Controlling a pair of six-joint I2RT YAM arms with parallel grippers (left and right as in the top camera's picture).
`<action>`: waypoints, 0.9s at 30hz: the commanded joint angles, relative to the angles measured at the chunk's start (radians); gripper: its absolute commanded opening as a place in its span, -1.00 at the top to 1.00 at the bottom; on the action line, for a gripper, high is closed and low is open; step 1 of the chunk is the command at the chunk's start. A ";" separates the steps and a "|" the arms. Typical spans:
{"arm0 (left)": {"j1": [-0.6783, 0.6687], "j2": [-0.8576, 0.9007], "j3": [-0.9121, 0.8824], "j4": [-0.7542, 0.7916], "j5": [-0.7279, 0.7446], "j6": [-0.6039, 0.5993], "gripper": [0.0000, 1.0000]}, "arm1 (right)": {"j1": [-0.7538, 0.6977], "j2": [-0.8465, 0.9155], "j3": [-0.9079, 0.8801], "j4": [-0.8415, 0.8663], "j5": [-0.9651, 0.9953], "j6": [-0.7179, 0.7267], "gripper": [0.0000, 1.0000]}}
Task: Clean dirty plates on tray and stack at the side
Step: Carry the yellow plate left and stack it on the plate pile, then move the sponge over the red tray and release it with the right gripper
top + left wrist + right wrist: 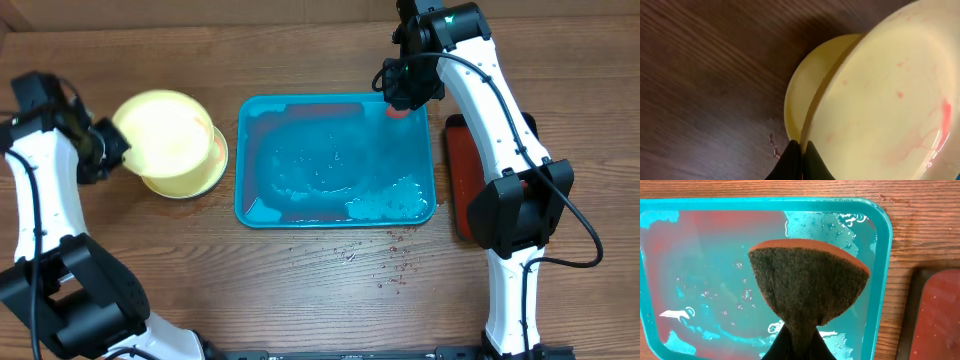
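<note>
A pale yellow-green plate (165,130) is held tilted over another yellow plate (190,180) that lies on the table left of the teal tray (245,160). My left gripper (801,155) is shut on the tilted plate's rim (890,90); faint red smears show on it. The lower plate (810,85) lies beneath. My right gripper (800,340) is shut on a scouring sponge (807,280), dark green with an orange back, held above the tray's far right corner (882,255). The tray holds water, foam and red residue. The blue-white plate is not visible.
A dark red tray (465,170) lies right of the teal tray, also in the right wrist view (940,315). Red crumbs (390,265) are scattered on the wood in front of the teal tray.
</note>
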 commanded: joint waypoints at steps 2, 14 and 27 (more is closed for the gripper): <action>0.005 -0.019 -0.147 0.137 0.066 0.009 0.91 | -0.002 -0.028 0.018 0.006 0.006 0.008 0.92; 0.004 -0.019 -0.314 0.354 -0.041 -0.018 0.90 | -0.002 -0.028 0.018 0.009 0.006 0.008 0.92; 0.000 -0.037 -0.277 0.319 0.084 -0.033 -0.14 | -0.002 -0.034 0.020 0.006 0.006 0.004 0.92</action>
